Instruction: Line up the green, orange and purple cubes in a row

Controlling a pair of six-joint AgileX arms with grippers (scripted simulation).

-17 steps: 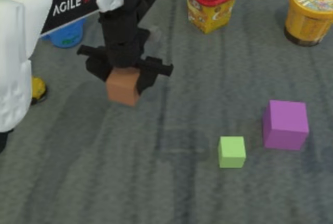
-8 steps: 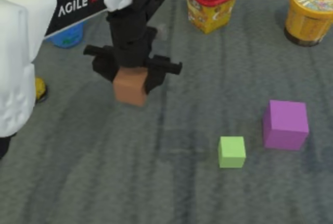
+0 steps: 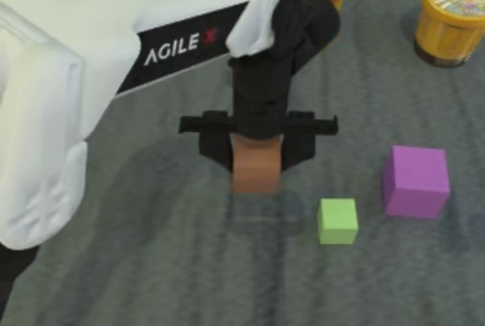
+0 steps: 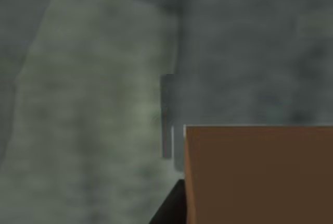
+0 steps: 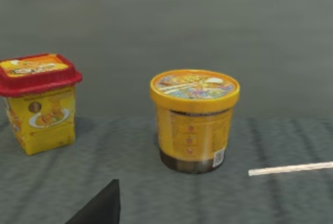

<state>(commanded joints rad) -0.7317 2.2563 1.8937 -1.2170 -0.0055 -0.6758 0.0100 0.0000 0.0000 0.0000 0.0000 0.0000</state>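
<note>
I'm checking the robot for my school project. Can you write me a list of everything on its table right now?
Surface: grey mat, streaky.
Job's things: brownish-orange matte cube held by the left gripper; small light-green cube and large magenta-purple cube resting on the top view's right side, apart.
Clutter: yellow tub with red lid; orange-yellow round cup; thin white stick.
Grippers: left gripper shut on the orange cube; right gripper partly seen.
Cables: nothing seen.
Surroundings: nothing seen.

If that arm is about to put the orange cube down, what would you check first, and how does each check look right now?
1. Orange cube held between the left gripper fingers: ok.
2. Bare table left of the green cube for setting down: ok.
3. Green cube and purple cube side by side, apart: ok.
4. Orange cube in line with them: not ok.
5. Height above table: cannot tell.
6. Right gripper out of the way: ok.
</note>
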